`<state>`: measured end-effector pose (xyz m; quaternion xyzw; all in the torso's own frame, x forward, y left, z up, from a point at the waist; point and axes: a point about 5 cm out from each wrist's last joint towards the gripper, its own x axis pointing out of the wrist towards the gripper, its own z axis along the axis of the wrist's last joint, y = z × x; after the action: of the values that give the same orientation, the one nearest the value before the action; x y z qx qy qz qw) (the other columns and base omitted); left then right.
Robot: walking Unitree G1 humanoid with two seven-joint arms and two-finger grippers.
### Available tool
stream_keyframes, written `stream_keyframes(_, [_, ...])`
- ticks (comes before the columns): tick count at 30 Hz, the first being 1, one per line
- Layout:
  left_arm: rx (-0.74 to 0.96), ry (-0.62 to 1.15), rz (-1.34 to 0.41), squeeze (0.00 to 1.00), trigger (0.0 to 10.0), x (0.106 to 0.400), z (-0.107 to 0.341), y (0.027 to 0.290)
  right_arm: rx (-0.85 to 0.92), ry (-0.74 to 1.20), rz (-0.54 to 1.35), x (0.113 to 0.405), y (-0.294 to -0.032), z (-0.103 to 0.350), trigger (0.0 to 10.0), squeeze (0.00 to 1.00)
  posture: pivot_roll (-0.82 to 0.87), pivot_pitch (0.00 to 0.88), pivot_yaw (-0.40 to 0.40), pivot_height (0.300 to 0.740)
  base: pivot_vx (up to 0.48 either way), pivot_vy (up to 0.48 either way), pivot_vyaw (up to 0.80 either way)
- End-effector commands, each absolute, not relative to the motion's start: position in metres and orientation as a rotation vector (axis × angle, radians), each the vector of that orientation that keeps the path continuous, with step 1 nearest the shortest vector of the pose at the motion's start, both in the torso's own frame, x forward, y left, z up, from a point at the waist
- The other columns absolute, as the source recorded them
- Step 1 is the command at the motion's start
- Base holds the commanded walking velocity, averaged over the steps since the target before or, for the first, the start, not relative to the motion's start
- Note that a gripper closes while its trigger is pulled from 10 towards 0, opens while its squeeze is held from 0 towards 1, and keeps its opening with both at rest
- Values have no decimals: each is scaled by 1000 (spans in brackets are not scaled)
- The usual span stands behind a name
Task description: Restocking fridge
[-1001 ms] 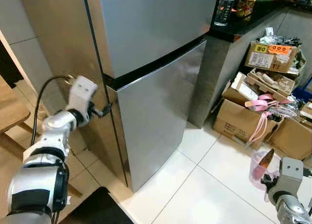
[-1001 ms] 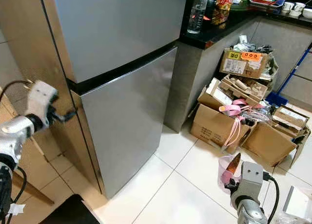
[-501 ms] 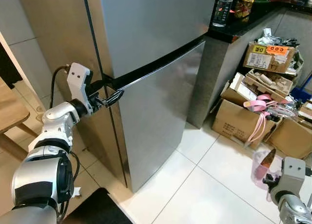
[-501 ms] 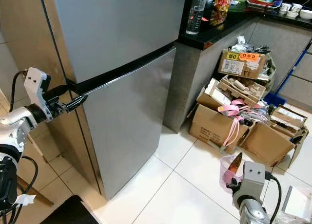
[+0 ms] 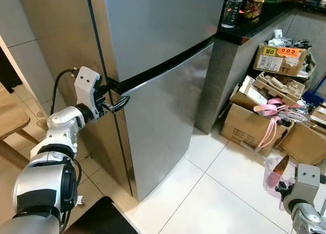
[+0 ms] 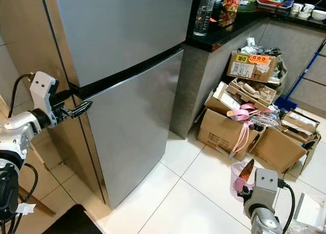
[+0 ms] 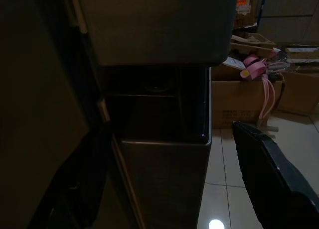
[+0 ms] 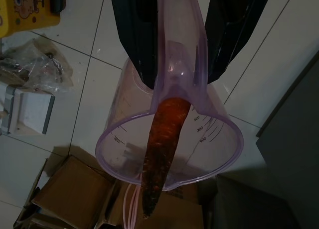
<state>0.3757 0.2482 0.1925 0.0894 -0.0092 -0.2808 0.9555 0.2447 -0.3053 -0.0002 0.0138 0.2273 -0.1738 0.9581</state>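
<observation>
Reaching at mid-left toward the dark seam of the tall stainless-steel two-door fridge (image 5: 163, 66), the left gripper (image 5: 118, 103) is holding its fingers apart, likely to hook the lower door open. At lower right, the right gripper (image 8: 184, 37) is clamping a translucent pink measuring jug (image 8: 169, 144) carrying an orange carrot (image 8: 162, 149), ready for restocking.

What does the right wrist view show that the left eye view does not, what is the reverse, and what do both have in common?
Right wrist view alone: printed measuring marks inside the pink measuring cup and a yellow item on the floor. Left eye view alone: the closed fridge, with the left gripper at the dark gap between its two doors, and the dark counter. Shared: the right gripper holding the cup, the carrot sticking out of it, cardboard boxes and white floor tiles.
</observation>
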Motion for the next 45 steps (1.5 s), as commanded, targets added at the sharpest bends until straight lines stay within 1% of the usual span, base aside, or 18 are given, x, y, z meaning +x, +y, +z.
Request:
stream_keyframes(1, [166, -14, -630, 0, 10000, 375, 182, 235, 21, 435, -363, 248, -308, 5, 10000, 0, -49, 0, -56, 740, 0, 0, 0])
stream_keyframes(15, [128, -49, -767, 0, 10000, 376, 178, 206, 21, 429, -372, 248, -311, 7, 10000, 0, -52, 0, -54, 740, 0, 0, 0])
stream_keyframes(30, [128, -69, -815, 0, 10000, 375, 181, 203, 27, 423, -374, 249, -310, 7, 10000, 0, -47, 0, -48, 740, 0, 0, 0])
stream_keyframes(45, [113, -69, -925, 0, 10000, 372, 177, 187, 31, 423, -376, 249, -309, 6, 10000, 0, -46, 0, -46, 740, 0, 0, 0])
